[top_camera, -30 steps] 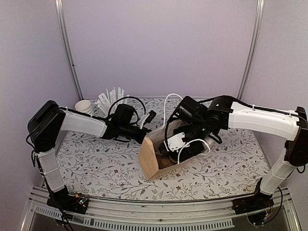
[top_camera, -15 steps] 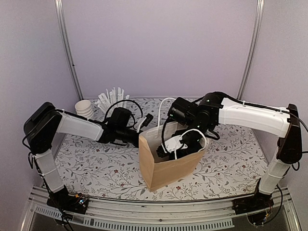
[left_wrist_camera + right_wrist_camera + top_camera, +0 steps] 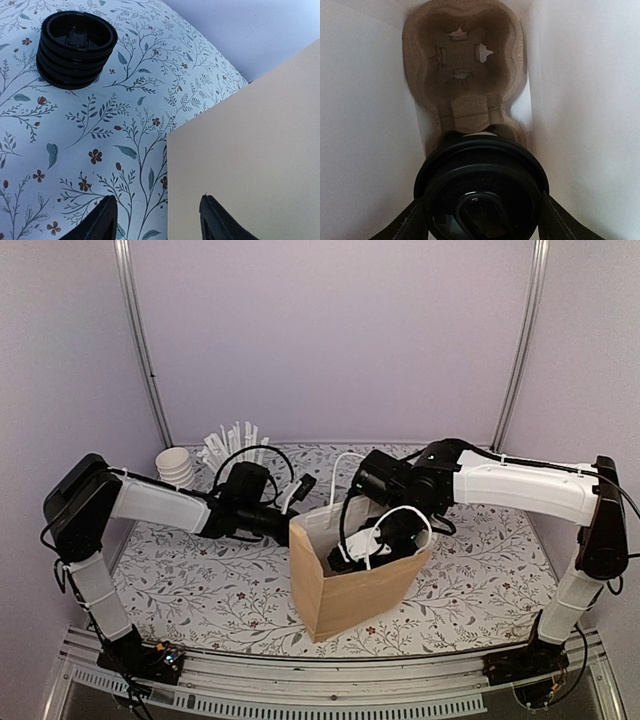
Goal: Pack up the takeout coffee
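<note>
The takeout coffee shows in the right wrist view only by its round black lid [image 3: 480, 190], with a sliver of white cup under it. My right gripper [image 3: 481, 220] is shut on it, one finger on each side of the lid. It holds the cup inside the brown paper bag [image 3: 350, 590], above a moulded pulp cup carrier [image 3: 465, 65] on the bag's floor. In the top view the right gripper [image 3: 375, 540] reaches down into the bag's mouth and hides the cup. My left gripper [image 3: 161, 220] is open and empty, close to the bag's left wall [image 3: 250, 150].
A stack of black lids [image 3: 75, 50] stands on the flowered tablecloth [image 3: 200, 580] beyond the left gripper. A stack of lidless white cups [image 3: 177, 462] and a bunch of white stirrers [image 3: 232, 440] stand at the back left. White handles stand up at the bag's mouth.
The bag has gone from leaning over to standing upright. My right gripper has moved down with the coffee and stays inside the bag. The left gripper has barely moved.
</note>
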